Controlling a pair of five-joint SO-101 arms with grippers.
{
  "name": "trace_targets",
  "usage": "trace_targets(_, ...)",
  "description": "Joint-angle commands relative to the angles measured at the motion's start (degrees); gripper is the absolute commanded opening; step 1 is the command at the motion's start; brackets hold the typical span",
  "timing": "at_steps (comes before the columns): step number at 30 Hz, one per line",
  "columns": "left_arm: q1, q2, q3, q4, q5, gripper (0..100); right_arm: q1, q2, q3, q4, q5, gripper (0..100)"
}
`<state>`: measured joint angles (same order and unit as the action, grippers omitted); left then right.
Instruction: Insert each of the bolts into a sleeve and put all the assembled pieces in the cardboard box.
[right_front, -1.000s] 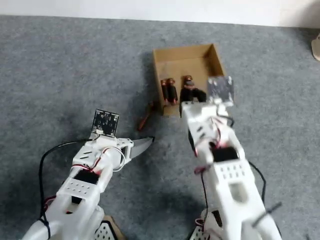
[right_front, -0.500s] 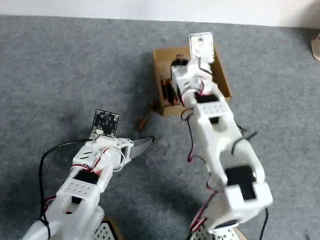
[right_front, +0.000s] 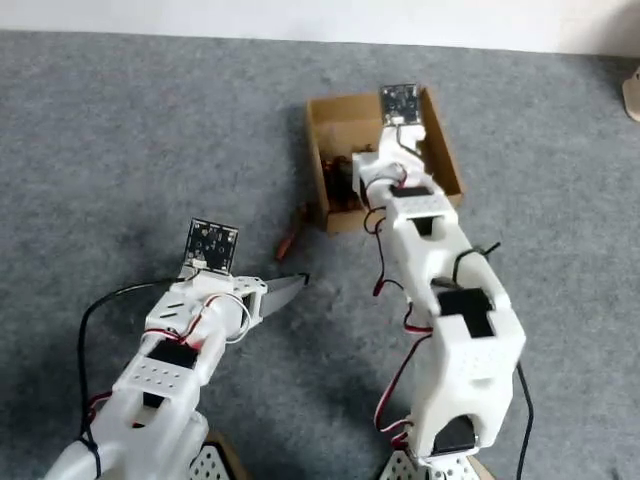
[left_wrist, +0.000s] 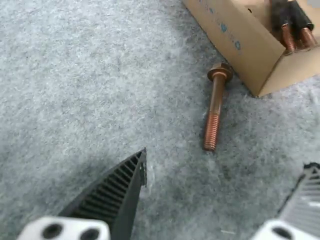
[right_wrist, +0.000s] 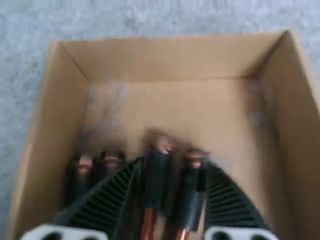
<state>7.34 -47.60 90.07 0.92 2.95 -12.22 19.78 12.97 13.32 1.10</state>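
No legible text showing anywhere. Small blue print marks (left_wrist: 237, 45) sitting on cardboard box (left_wrist: 252, 62) outer wall, too small and blurred for reading.

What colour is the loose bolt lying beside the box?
The bolt is copper-coloured; the left wrist view shows it best.

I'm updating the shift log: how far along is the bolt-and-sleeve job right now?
Done: four sleeved bolts lie in the cardboard box, two by one wall and two between the right gripper's open jaws. In hand: nothing looks gripped; the right gripper is down in the box, and the left gripper is open over the carpet. Left: one bare bolt on the carpet beside the box needs sleeving and boxing.
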Motion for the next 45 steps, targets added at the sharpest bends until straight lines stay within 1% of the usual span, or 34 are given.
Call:
trace_targets(1,-0.8,-0.5,-0.2,0.4,0.4,43,0.5,-9.3,-3.0,8.6,0.1,17.8)
trace_targets(9,-0.8,-0.5,-0.1,0.4,0.4,43,2.1,-25.2,-2.6,24.4,0.0,17.7)
trace_targets(15,-0.8,-0.5,-0.1,0.4,0.5,43,6.2,-31.8,-2.6,36.2,-8.0,17.7)
trace_targets(19,-0.8,-0.5,-0.1,0.4,0.5,43,8.6,-34.3,-2.6,45.7,-8.2,17.7)
trace_targets(20,-0.8,-0.5,-0.1,0.4,0.5,43,9.0,-34.8,-2.6,48.0,-7.3,17.7)
trace_targets(24,-0.7,-0.5,-0.1,0.4,0.5,43,12.4,-35.8,-2.4,56.3,2.5,17.7)
trace_targets(29,-0.7,-0.5,-0.1,0.4,0.5,43,16.4,-35.6,-2.1,63.5,8.3,17.7)
trace_targets(32,-0.8,-0.5,-0.1,0.4,0.4,43,17.0,-36.1,2.4,65.3,11.8,17.7)
trace_targets(35,-0.8,-0.5,-0.1,0.4,0.4,43,17.1,-35.9,7.8,64.9,12.2,17.7)
trace_targets(45,-0.6,-0.5,-0.1,0.4,0.4,43,17.1,-35.6,19.3,51.6,12.7,17.7)
